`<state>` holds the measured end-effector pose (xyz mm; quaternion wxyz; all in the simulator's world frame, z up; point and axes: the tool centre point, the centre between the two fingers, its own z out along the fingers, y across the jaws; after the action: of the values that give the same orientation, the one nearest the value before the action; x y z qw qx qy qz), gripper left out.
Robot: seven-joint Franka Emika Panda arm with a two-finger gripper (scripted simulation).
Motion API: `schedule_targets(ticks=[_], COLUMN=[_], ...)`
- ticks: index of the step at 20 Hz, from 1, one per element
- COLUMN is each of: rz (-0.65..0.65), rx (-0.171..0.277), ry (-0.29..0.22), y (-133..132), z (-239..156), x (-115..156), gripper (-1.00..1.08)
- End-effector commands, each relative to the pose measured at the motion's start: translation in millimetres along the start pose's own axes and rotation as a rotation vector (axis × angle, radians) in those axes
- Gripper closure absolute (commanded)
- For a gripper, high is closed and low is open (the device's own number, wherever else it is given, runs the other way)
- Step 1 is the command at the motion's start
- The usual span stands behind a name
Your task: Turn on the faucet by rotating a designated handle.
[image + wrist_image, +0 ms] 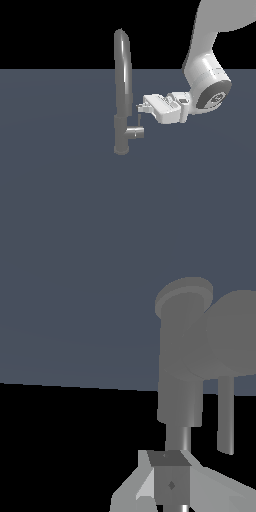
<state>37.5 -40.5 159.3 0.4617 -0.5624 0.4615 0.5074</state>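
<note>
- Wrist view, nearest: gripper (pixel 171 483) fingertip pad fills the low centre; only one dark pad face is clear, jaw gap not visible.
- Just past it: faucet (pixel 181 381) close up, thick cylindrical base with a slimmer shaft section, tilted frame.
- Thin grey handle (pixel 226 413) pin hangs off the round stub beside the faucet body, apart from the pad in this view.
- Exterior view: gripper (pixel 139 111) reaches in horizontally from the exterior view's right, tips right at the spout column, just above the side stub.
- Handle (pixel 139 120) is a tiny pin rising from the stub, at or touching the fingertips; contact too small to confirm.
- Grasp state: cannot tell if clenched or released.
- Faucet (pixel 122 90) stands upright mid-scene on the flat grey-blue floor (pixel 60 200), arched spout on top.
- White arm (pixel 207 75) comes down from the upper right.
</note>
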Motion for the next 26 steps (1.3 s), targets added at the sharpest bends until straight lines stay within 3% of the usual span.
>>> schedule_targets(ticks=[1, 7, 26], rz=[0.025, 0.052, 0.052], rx=[0.027, 0.053, 0.056], ry=[-0.028, -0.057, -0.055], y=[-1, -1, 26], z=[3, 6, 8], x=[10, 22, 12], gripper=[1.08, 1.08, 1.08])
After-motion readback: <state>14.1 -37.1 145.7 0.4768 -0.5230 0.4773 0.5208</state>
